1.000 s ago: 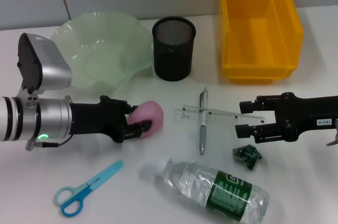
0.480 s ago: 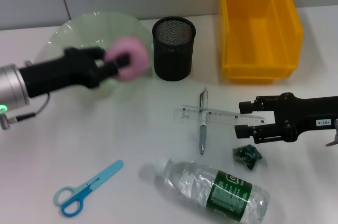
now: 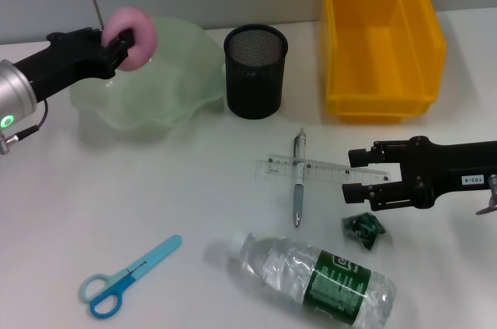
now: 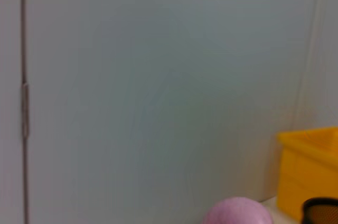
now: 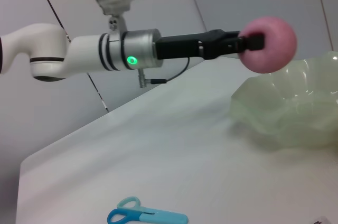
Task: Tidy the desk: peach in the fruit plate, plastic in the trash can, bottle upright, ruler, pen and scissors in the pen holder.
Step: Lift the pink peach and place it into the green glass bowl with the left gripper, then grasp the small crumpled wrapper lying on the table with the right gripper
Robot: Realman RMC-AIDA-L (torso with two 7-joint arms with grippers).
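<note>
The left gripper (image 3: 123,37) is up in the air with the pink peach (image 3: 132,28) clamped between its fingers, hanging over the far left rim of the pale green fruit plate (image 3: 167,92), and the peach looks off-centre, nearer the edge than the hollow. To do this well the arm wants to bring the peach inward over the middle of the bowl, drop low so the fruit sits almost on the glass, and only then part the fingers, because a round peach let go from that height or at the wavy rim could roll straight out onto the table. The right wrist view shows it clearly: peach held at the fingertips, above and to one side of the plate, not touching it. Over on the other side the right gripper (image 3: 359,174) waits up above the table with its fingers apart, just beside the dark plastic scrap (image 3: 363,228) and the end of the ruler (image 3: 322,170)
</note>
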